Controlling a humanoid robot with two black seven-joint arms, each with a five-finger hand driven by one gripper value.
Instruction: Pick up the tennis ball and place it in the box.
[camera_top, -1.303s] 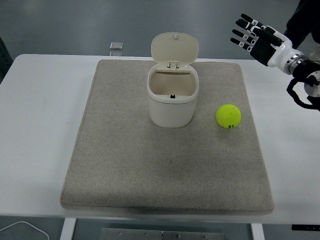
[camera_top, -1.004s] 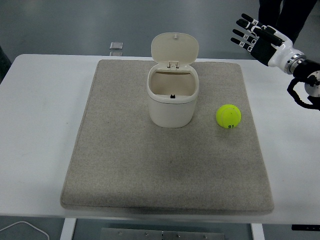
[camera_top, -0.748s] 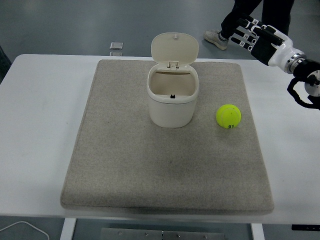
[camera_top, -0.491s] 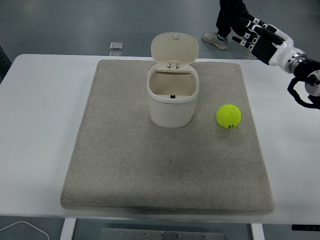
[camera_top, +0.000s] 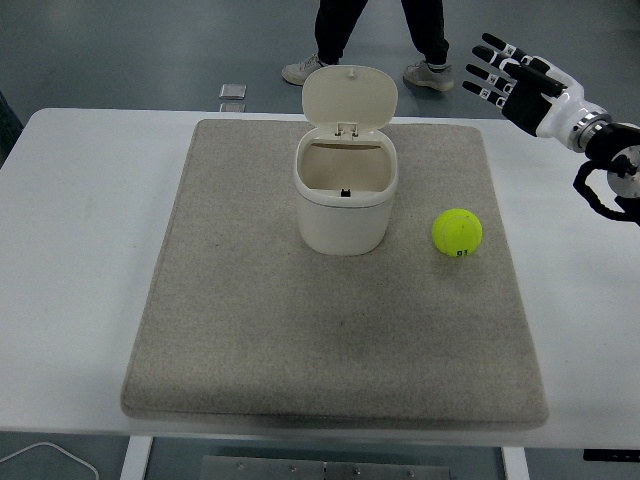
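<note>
We saw the yellow-green felt tennis ball (camera_top: 457, 232), small illegible black print on it, on the grey mat (camera_top: 250, 340) beside the open-lidded cream plastic box (camera_top: 343, 192), our right hand (camera_top: 520, 84) spread wide and empty.

A yellow-green tennis ball (camera_top: 457, 232) with a small dark mark low on its front lies right of centre in the frame, on its own. To its left, near but not touching, stands the box (camera_top: 343, 185), a cream rounded bin at upper centre, upright, its hinged lid raised behind the open mouth.
</note>
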